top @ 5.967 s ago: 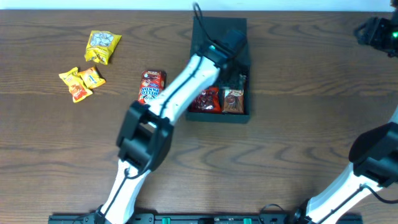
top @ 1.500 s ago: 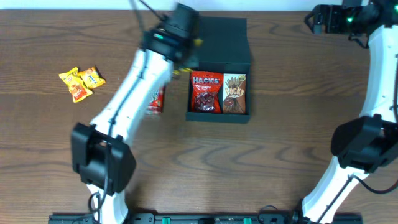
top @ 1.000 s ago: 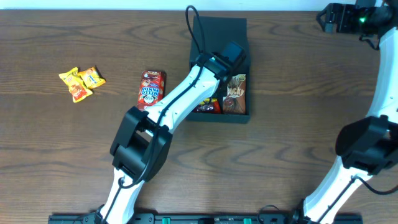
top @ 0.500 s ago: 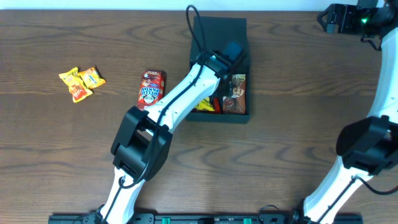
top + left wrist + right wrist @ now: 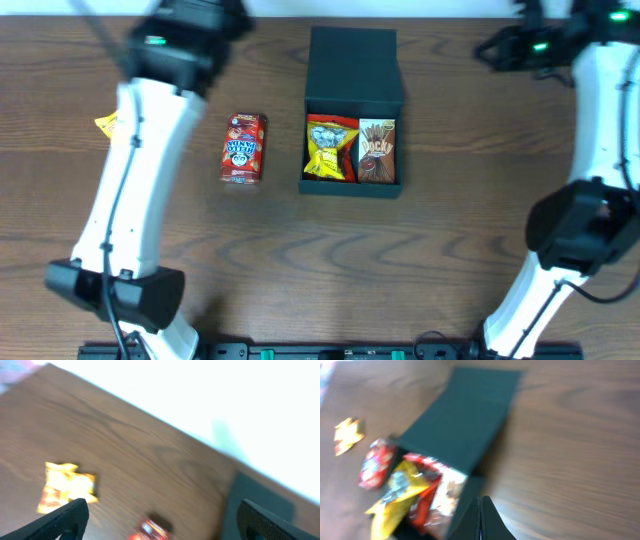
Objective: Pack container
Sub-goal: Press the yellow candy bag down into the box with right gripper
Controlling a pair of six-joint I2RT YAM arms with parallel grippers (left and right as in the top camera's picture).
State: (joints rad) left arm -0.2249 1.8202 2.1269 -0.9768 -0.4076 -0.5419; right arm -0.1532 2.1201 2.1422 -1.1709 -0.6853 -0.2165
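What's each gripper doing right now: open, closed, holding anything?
Left gripper: open wide, holding nothing.
Right gripper: closed, holding nothing.

Robotics lab setup: wood-grain table [image 5: 430, 260], black mounting rail [image 5: 330, 352] along its near edge.

bright, even light from above on the counter [image 5: 420, 250], shadows faint. the left arm [image 5: 140, 150] is smeared by motion in the overhead view. both wrist views are blurred; the left one washes out to white at upper right, the box [image 5: 465, 425] looks fuzzy-edged.
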